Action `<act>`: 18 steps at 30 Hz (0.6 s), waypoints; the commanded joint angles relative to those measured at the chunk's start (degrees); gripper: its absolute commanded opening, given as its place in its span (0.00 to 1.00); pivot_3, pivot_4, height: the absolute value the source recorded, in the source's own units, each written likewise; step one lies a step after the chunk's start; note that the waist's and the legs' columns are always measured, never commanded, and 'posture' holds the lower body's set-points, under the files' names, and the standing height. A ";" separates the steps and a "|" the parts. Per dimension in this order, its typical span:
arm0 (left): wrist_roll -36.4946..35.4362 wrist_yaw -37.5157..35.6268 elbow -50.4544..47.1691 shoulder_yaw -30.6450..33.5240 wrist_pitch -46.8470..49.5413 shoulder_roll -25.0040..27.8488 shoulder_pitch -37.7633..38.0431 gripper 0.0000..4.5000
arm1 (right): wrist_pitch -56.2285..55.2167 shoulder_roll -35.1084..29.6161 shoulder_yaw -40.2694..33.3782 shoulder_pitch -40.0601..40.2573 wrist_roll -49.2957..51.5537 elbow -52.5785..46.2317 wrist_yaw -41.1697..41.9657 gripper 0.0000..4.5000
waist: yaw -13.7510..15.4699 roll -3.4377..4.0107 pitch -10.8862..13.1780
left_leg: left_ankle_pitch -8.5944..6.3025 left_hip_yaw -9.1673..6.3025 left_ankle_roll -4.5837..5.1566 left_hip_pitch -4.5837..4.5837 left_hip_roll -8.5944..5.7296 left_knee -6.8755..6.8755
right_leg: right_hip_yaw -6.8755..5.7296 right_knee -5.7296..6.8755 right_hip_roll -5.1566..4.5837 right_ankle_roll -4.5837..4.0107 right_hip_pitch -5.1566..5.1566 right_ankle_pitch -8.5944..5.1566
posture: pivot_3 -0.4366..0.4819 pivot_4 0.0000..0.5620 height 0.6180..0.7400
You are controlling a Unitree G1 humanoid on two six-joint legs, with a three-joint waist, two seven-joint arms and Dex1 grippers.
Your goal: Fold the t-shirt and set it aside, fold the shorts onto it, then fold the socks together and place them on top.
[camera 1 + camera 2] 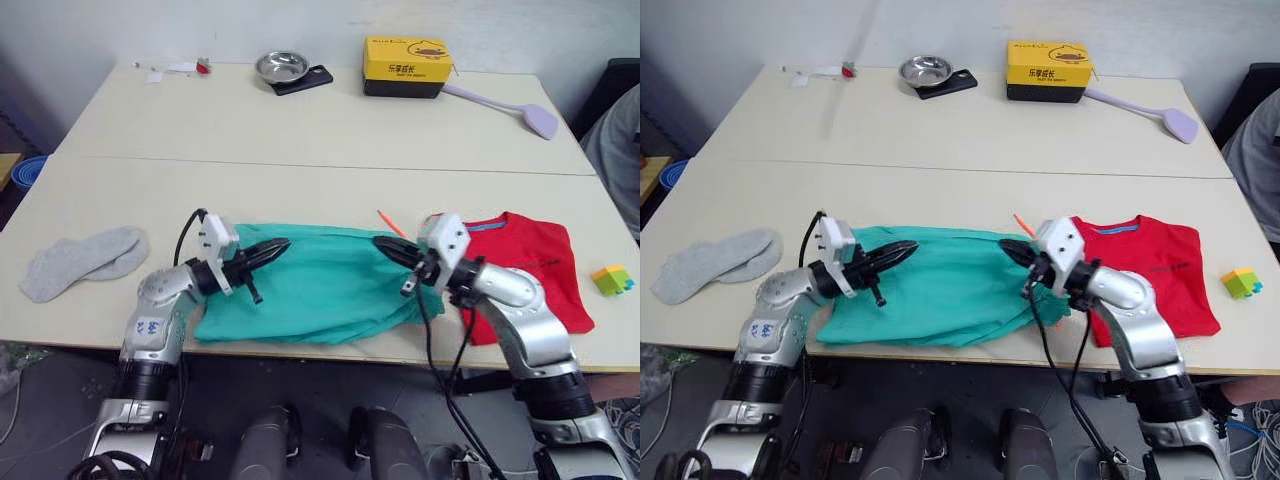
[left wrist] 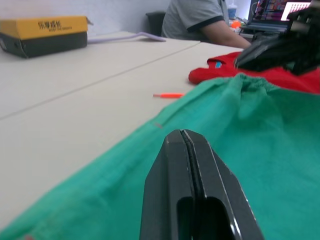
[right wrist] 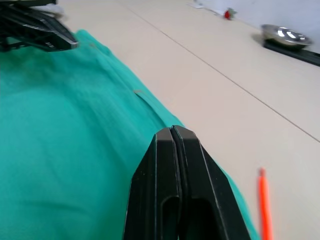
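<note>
Teal-green fabric shorts (image 1: 320, 285) lie mid-tabletop, right edge just short of the folded red t-shirt (image 1: 530, 265). Left tool (image 1: 275, 247) and right tool (image 1: 385, 245) hover, fingers together; pinching one layer risks a skewed fold

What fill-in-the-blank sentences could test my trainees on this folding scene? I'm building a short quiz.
1. The teal-green shorts lie between the grey socks and the ____ t-shirt.
2. The fingers of the left gripper and right gripper are ____.
3. The yellow box stands at the table's ____ edge.

Missing words: red; shut; far
</note>
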 commanded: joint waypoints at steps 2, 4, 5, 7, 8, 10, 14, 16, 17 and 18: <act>6.44 2.30 6.67 -3.93 -1.22 -0.93 -5.35 0.00 | -0.19 0.71 5.31 -4.30 -9.28 5.15 -3.42 0.00 | 0.05 0.00 0.00 | 0.04 0.02 0.06 -0.04 -0.04 0.00 | -0.02 0.01 0.00 0.00 -0.02 0.00 | 0.48 0.27 1.00; 8.85 4.33 12.26 -4.19 -3.19 -1.59 -7.32 0.00 | -1.50 1.38 4.82 -5.18 -11.61 7.68 -6.49 0.00 | -0.02 0.00 0.00 | 0.05 0.04 0.08 -0.04 -0.05 -0.01 | -0.07 0.01 0.03 0.00 -0.03 0.00 | 0.48 0.27 1.00; 9.31 6.34 14.84 -3.47 -3.44 -2.21 -8.33 0.00 | -2.09 1.20 4.40 -5.21 -12.56 8.86 -7.45 0.00 | -0.04 0.00 0.00 | 0.06 0.05 0.09 -0.04 -0.05 -0.02 | -0.13 0.01 0.06 0.00 -0.04 0.00 | 0.48 0.27 1.00; 10.94 9.11 19.53 -2.89 -4.49 -2.37 -9.85 0.00 | -3.63 0.36 2.64 -4.46 -13.63 10.42 -9.04 0.00 | -0.08 -0.01 0.01 | 0.06 0.06 0.09 -0.04 -0.05 -0.04 | -0.16 0.01 0.06 0.00 -0.04 0.00 | 0.48 0.27 1.00; 11.92 9.90 21.25 -2.96 -5.22 -2.14 -10.32 0.00 | -4.04 -0.12 1.58 -3.90 -13.50 10.67 -9.25 0.00 | -0.10 -0.02 0.01 | 0.07 0.06 0.10 -0.07 -0.03 -0.04 | -0.17 0.02 0.08 0.00 -0.05 0.00 | 0.48 0.27 1.00; 11.44 10.80 22.53 -1.82 -4.88 -2.13 -10.40 0.00 | -5.84 -2.76 -1.56 -1.96 -13.28 9.89 -9.33 0.00 | -0.07 -0.02 0.01 | 0.07 0.05 0.10 -0.07 -0.03 -0.04 | -0.19 0.01 0.08 0.00 -0.05 0.00 | 0.48 0.27 1.00; 9.13 6.61 21.06 -0.48 -8.21 -1.45 -8.78 0.00 | -11.65 -8.05 -5.86 1.59 -11.95 6.81 -6.56 0.00 | 0.01 -0.02 0.01 | 0.06 0.05 0.12 -0.07 -0.05 -0.02 | -0.17 -0.02 0.02 0.01 -0.02 0.00 | 0.48 0.27 1.00; 6.94 2.78 18.80 0.47 -8.97 -0.88 -7.76 0.00 | -11.84 -8.20 -8.77 3.54 -7.15 3.63 -4.29 0.00 | -0.02 -0.02 0.01 | 0.05 0.05 0.12 -0.06 -0.04 -0.01 | -0.16 -0.03 0.02 0.01 -0.02 0.00 | 0.48 0.27 1.00; 5.54 0.29 16.37 0.78 -9.16 -0.26 -6.66 0.00 | -10.25 -7.41 -10.48 5.16 -2.58 0.27 -2.71 0.00 | -0.16 -0.02 0.01 | 0.05 0.05 0.12 -0.06 -0.02 -0.02 | -0.15 -0.03 0.03 0.01 -0.04 0.00 | 0.48 0.27 1.00; 3.79 -2.28 13.21 0.91 -8.55 0.40 -5.18 0.00 | -8.28 -6.67 -11.43 7.12 1.51 -3.13 -1.16 0.00 | -0.33 -0.02 0.01 | 0.05 0.05 0.09 -0.04 0.01 -0.03 | -0.13 -0.03 0.06 0.01 -0.03 0.00 | 0.48 0.27 1.00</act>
